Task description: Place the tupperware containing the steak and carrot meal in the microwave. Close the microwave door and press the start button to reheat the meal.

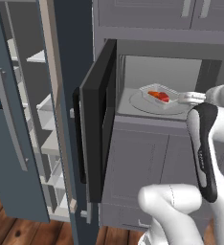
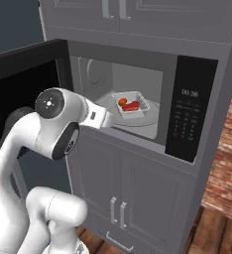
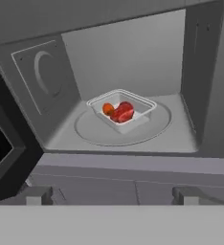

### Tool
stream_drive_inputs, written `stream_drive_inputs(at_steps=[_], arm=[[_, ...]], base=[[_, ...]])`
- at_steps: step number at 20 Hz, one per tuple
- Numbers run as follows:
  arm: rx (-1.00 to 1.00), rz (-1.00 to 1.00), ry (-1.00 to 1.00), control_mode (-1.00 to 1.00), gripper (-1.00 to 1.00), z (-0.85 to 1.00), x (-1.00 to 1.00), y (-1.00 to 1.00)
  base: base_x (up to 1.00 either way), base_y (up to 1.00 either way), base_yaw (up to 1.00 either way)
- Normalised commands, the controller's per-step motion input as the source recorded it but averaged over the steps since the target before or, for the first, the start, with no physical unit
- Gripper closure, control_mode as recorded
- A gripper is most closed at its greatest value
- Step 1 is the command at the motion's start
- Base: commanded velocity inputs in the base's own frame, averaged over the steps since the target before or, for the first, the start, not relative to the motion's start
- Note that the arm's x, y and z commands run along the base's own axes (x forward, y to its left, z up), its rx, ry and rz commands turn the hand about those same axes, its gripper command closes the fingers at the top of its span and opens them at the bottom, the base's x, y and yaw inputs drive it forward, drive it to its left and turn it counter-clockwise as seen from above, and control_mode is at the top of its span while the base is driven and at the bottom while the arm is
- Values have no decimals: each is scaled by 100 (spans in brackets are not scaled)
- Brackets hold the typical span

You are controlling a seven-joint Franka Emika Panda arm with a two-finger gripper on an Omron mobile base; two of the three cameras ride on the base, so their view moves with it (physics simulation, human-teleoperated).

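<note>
The clear tupperware (image 3: 122, 111) sits on the round turntable (image 3: 92, 133) inside the microwave (image 3: 128, 52), holding a red steak piece (image 3: 124, 113) and an orange carrot piece (image 3: 106, 109). The same tupperware (image 1: 159, 95) (image 2: 130, 105) lies mid-cavity in both base views. My gripper (image 3: 113, 196) is open and empty, drawn back just outside the cavity's front sill, apart from the tray. It hangs level with the opening at the gripper (image 1: 182, 99) in the left base view. The microwave door (image 1: 98, 119) (image 2: 19, 94) stands swung wide open to the left.
The black control panel (image 2: 187, 114) with display and buttons is right of the cavity. A tall blue-grey fridge door (image 1: 8, 119) stands open at far left, its shelves (image 1: 44, 103) showing. Grey cabinets (image 2: 133, 193) lie below, and the brick wall (image 2: 229, 163) is at right.
</note>
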Motion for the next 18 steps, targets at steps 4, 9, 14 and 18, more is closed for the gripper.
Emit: stream_drive_inputs(at_steps=[4,9,14,18], arm=[[-19,12,16,-100,-100,64,-100,45],[-26,9,9,-100,-100,42,-100,49],[-26,13,1,-100,-100,-9,-99,50],[-24,12,-2,-100,-100,-52,-73,55]], base=[[0,0,0],[0,0,0],[0,0,0],[0,0,0]])
